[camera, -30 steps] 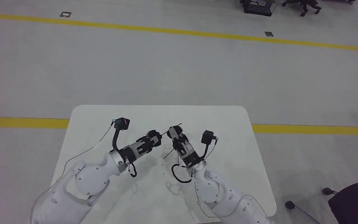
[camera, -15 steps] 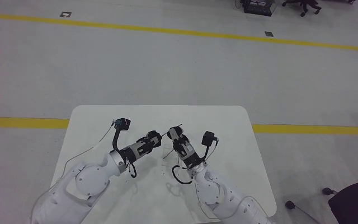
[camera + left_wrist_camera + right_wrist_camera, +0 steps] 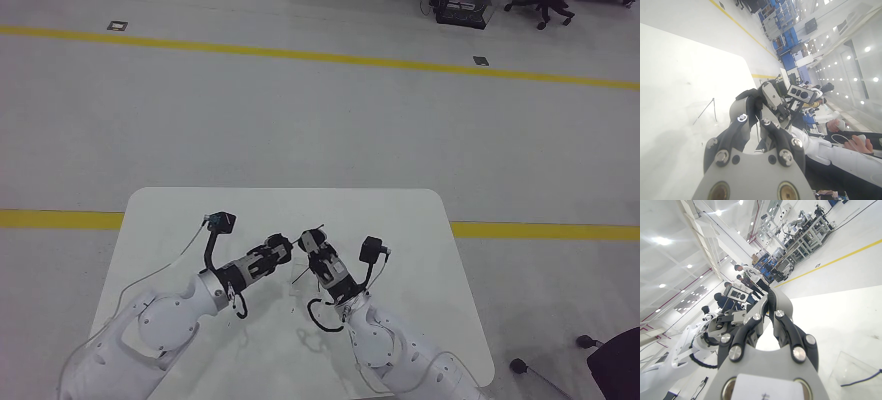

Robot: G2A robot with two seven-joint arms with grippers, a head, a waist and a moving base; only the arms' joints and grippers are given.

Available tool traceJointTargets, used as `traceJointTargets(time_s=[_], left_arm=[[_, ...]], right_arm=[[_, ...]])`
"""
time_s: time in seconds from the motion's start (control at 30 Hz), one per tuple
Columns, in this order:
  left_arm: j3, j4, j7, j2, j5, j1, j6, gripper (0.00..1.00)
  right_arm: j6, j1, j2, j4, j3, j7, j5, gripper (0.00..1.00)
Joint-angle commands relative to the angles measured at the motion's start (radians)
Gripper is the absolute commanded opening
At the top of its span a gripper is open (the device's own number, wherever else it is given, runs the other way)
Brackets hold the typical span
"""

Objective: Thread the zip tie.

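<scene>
At top-view centre, the right claw (image 3: 308, 241) is clamping the thin black plastic zip tie (image 3: 769, 284), facing the pinched-together left claw (image 3: 284, 247); threading is seemingly beginning, needing fine tip-to-head alignment.

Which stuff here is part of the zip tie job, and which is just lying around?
Job: zip tie, pinched by the right gripper; left gripper close by.
Lying about: clear bag with a dark cord; thin dark strip on the table.
</scene>
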Motion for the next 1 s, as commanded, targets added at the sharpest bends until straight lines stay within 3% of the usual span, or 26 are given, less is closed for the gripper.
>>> traceJointTargets(time_s=[0.0,0.97], left_arm=[[0.002,0.000,0.000,0.000,-0.004,0.000,-0.003,0.00],[0.014,0.011,0.003,0.000,-0.032,-0.007,-0.020,0.00]], right_arm=[[0.000,0.000,0.001,0.002,0.000,0.000,0.002,0.00],[0.000,0.016,0.012,-0.005,-0.033,0.009,0.030,0.00]])
